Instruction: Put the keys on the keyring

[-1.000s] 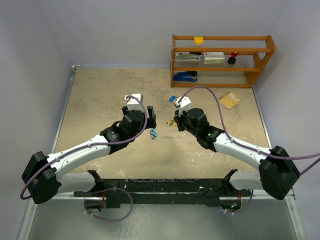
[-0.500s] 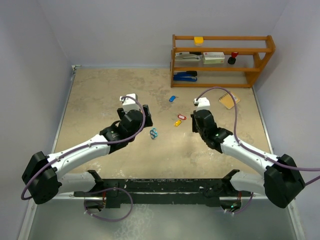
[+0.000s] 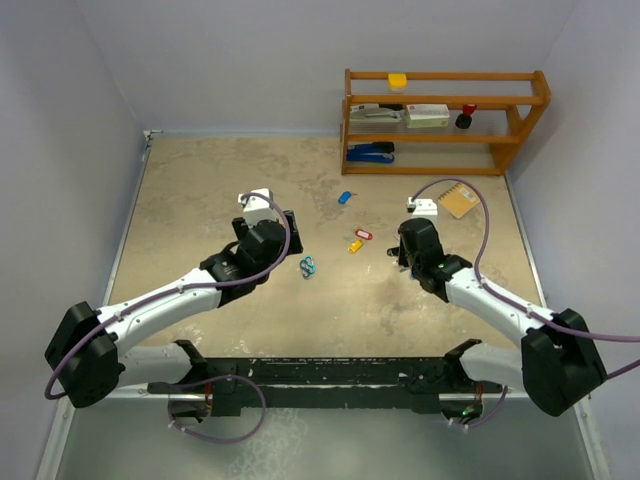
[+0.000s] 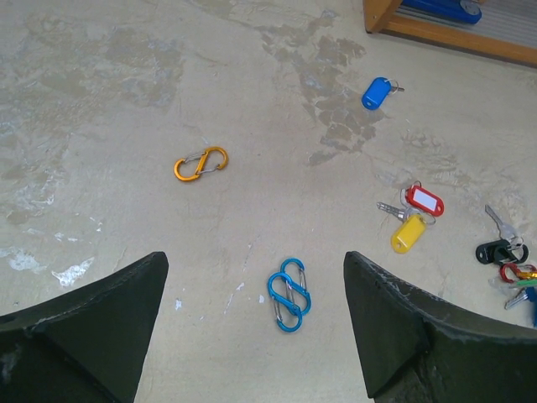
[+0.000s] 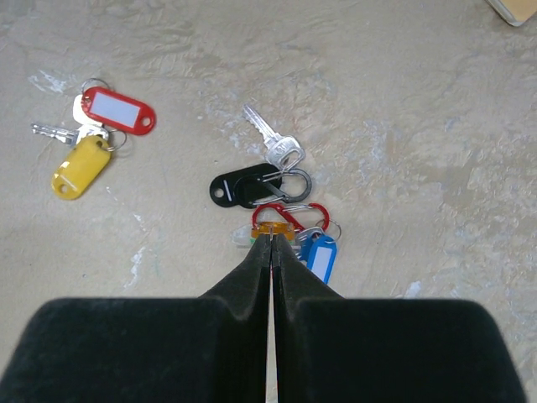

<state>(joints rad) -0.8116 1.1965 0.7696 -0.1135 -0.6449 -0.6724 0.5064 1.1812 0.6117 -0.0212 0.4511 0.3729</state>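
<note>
Over the table, top external view: the left gripper stands released, jaws wide, near a pair of blue figure-eight metal clips. The right gripper sits low, just right of the red-tagged and yellow-tagged metal keys. A blue-tagged key lies farther back. Pale grey walls box in the beige mottled stone-look tabletop. An orange wooden shelf and a tan spiral notebook occupy the far right.

Left wrist view: an orange figure-eight clip lies well apart from the keys. Recommended: lower the open jaws across a plastic tag's narrow width, not its ring, and avoid the tagless clips.

Right wrist view: the clenched fingers meet at a bunch comprising a black-tagged key, a red wire clip and a second blue tag. Whether they pinch anything cannot be told. Steady this bunch, probably the keyring, before threading.
</note>
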